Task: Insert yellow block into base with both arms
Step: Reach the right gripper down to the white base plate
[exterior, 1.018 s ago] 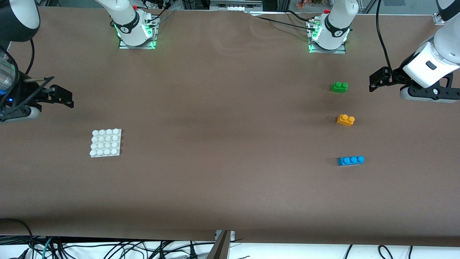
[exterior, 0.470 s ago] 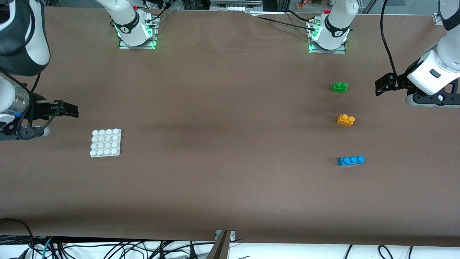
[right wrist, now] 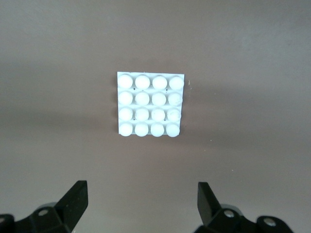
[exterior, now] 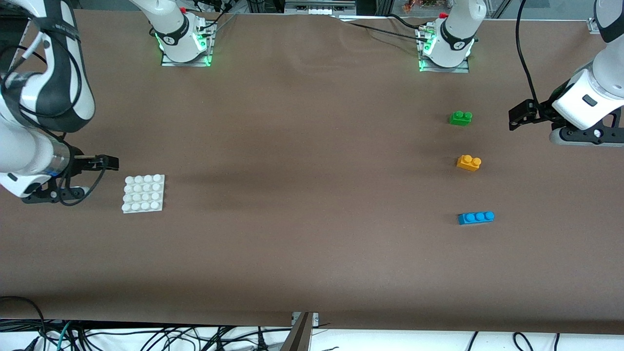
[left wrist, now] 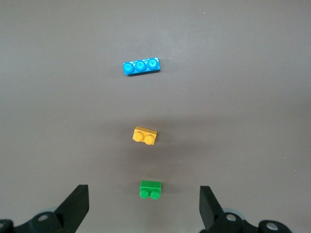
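While both grippers hang in the air with nothing held, the yellow block (exterior: 468, 162) sits on the brown table (exterior: 302, 195) toward the left arm's end, between the green brick (exterior: 460, 118), farther from the camera, and the blue brick (exterior: 476, 217), nearer. Left gripper (exterior: 517, 115) is over the table beside the green brick, fingers wide apart. Right gripper (exterior: 108, 163) is just beside the white base (exterior: 143, 193) at its own end, fingers spread too.
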Controlling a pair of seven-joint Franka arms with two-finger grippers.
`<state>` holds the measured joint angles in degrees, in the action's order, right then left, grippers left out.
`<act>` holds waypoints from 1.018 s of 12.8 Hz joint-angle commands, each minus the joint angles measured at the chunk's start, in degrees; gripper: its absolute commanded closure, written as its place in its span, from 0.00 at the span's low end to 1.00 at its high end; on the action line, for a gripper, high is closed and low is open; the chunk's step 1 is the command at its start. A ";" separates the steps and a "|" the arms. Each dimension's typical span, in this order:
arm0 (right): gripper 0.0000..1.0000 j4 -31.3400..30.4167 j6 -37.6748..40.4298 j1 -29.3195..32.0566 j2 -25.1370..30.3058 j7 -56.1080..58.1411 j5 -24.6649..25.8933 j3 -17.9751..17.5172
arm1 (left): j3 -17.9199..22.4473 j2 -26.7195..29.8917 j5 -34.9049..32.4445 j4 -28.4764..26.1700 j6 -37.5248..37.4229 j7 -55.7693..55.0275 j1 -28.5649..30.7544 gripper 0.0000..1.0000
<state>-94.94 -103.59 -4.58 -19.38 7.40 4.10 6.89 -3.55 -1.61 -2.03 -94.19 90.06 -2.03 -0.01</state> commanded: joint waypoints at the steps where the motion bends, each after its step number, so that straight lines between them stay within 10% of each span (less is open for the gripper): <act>1: 0.00 -7.08 -7.73 0.62 0.92 -0.46 0.91 0.84 | -0.14 -0.94 -0.52 1.82 -0.93 0.54 0.01 0.00; 13: 0.00 -9.65 -25.86 1.94 -10.86 -0.72 -0.14 1.90 | -0.05 -0.94 -0.52 1.82 -1.02 0.62 0.10 0.00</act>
<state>-104.59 -128.09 -2.94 -30.08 7.34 4.10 9.19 -3.58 -1.84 -2.03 -94.12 90.05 -2.03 -0.02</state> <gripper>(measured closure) 0.000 0.000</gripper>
